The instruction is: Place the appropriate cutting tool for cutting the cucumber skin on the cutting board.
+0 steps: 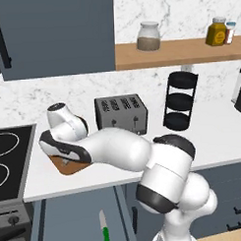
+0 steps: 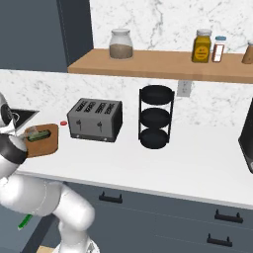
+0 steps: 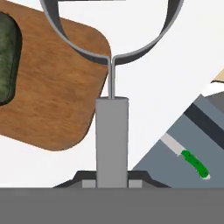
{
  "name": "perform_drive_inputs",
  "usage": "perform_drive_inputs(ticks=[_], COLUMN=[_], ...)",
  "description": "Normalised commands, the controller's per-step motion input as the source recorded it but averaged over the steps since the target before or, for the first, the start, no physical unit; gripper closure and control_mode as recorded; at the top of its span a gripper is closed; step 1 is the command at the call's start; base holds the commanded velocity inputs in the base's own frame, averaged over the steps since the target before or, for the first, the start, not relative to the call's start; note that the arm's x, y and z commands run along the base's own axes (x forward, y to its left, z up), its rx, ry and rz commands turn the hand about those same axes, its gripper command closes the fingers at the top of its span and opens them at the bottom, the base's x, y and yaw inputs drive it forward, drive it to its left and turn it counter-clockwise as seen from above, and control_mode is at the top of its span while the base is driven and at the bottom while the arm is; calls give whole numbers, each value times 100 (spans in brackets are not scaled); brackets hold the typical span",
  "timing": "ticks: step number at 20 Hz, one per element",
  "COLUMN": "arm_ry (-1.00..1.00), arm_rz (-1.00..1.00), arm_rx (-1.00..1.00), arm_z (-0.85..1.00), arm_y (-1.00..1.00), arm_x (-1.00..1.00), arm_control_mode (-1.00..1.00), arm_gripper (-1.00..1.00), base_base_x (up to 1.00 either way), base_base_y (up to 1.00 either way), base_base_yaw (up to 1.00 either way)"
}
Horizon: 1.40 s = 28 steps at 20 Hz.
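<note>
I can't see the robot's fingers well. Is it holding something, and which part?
Yes, the peeler. The fingers clamp the bottom end of its grey handle, and its looped blade points out over the cutting board.

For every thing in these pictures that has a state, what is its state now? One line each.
peeler: held level in the gripper, above the board's edge, not yet laid down.
gripper: shut on the peeler's handle.
cucumber: lying on the cutting board.
cutting board: flat on the counter, beside the toaster.
knife: lying in the open drawer, below the counter.
</note>
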Motion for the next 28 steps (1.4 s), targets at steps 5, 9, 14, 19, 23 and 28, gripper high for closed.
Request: perform_drive_inputs(ticks=[5,9,14,19,23,28], arm_ry=[9,9,3,0,0,-5], arm_rz=[0,0,0,0,0,0], arm_rx=[0,0,0,0,0,0], arm_z=[-39,-29,-30,-33,-42,-45], arm_y=[7,7,1,0,0,-1], arm_x=[64,48,31,12,-1,-14], arm_control_mode=[-100,-100,-100,-100,-100,-100], arm_gripper=[100,100,100,100,100,-100], base_base_x=[0,0,0,0,0,0], base_base_y=[0,0,0,0,0,0], base_base_yaw=[0,0,0,0,0,0])
